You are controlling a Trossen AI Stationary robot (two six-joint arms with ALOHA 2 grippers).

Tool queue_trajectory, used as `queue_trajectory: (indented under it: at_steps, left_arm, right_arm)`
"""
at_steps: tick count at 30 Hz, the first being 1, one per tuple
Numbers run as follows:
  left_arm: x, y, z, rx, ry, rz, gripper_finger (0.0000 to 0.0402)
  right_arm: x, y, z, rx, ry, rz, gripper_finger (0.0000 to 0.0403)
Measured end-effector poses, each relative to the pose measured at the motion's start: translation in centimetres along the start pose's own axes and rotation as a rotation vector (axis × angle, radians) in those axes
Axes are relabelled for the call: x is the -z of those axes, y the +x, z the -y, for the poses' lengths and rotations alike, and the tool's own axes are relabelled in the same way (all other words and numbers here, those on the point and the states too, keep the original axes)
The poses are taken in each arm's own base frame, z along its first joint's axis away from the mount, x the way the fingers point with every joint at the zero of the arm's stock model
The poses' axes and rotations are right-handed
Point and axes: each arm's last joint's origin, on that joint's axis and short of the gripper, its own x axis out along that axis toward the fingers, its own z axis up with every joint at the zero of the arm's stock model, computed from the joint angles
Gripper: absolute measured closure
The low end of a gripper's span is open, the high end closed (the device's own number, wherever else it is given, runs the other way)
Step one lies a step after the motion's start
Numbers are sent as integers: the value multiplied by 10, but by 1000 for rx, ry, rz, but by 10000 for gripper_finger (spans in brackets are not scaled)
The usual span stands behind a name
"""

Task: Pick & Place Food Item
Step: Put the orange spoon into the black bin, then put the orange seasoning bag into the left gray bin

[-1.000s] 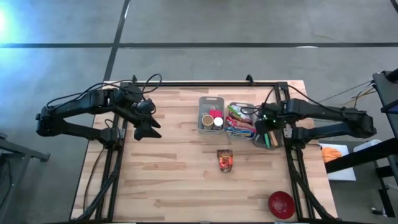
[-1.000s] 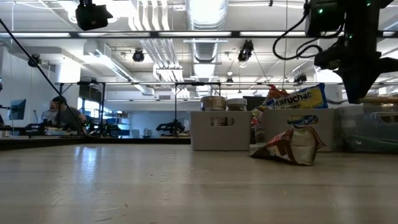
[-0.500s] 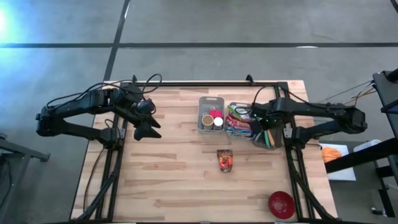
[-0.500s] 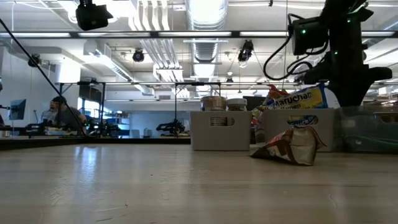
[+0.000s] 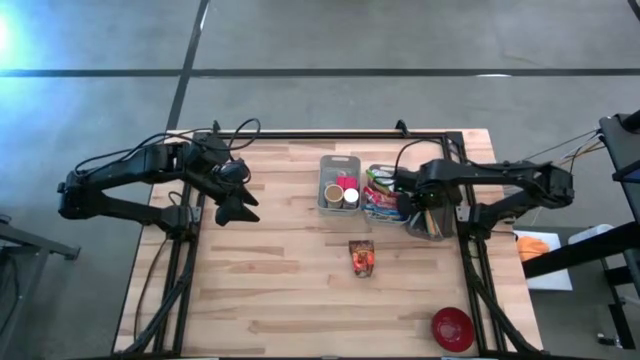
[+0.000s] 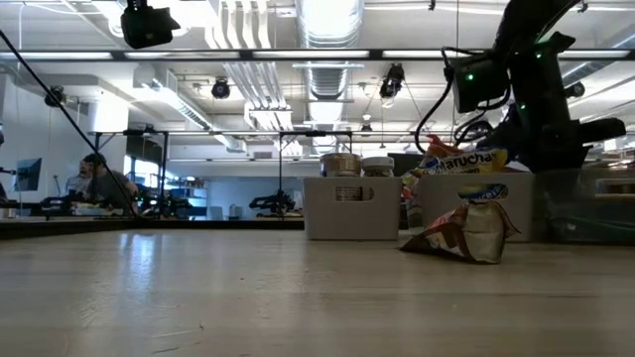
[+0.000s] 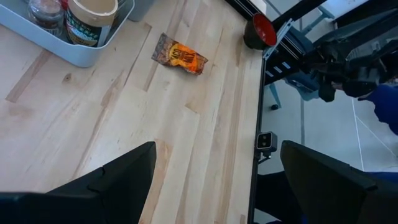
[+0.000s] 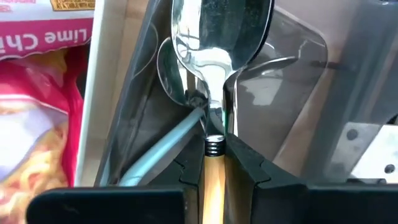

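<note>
Lies alone mid-table, the crinkled orange-and-brown foil snack packet (image 5: 362,257), near of the grey bin of cups (image 5: 339,183) and well apart from both arms; looks light, soft and slippery, likely best pinched across a sealed end. Clamped shut on the wooden-handled metal spoon (image 8: 217,74), just below its bowl, in the clear utensil holder (image 5: 432,221) at far right: the right gripper (image 8: 215,163). Hovers wide open and empty at far left, the left gripper (image 5: 232,204).

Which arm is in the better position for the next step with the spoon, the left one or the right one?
Probably the right. The right gripper is already shut on the spoon in the clear holder. The left gripper hangs open over bare table, far from it.
</note>
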Motion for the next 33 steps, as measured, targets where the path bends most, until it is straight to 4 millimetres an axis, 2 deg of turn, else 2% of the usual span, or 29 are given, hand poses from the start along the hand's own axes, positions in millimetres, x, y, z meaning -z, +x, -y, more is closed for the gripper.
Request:
queue_trajectory:
  at_steps: [12,20,33]
  left_arm:
    - [0,0,0,-2,-1,-2,52]
    - [0,0,0,-1,-1,-2,52]
    - [0,0,0,0,-1,-1,52]
  right_arm:
    - [-1,14,-4,44,-13,-25,368]
    - [0,9,-2,-3,-23,-20,286]
    - [1,8,-1,-16,-49,-30,204]
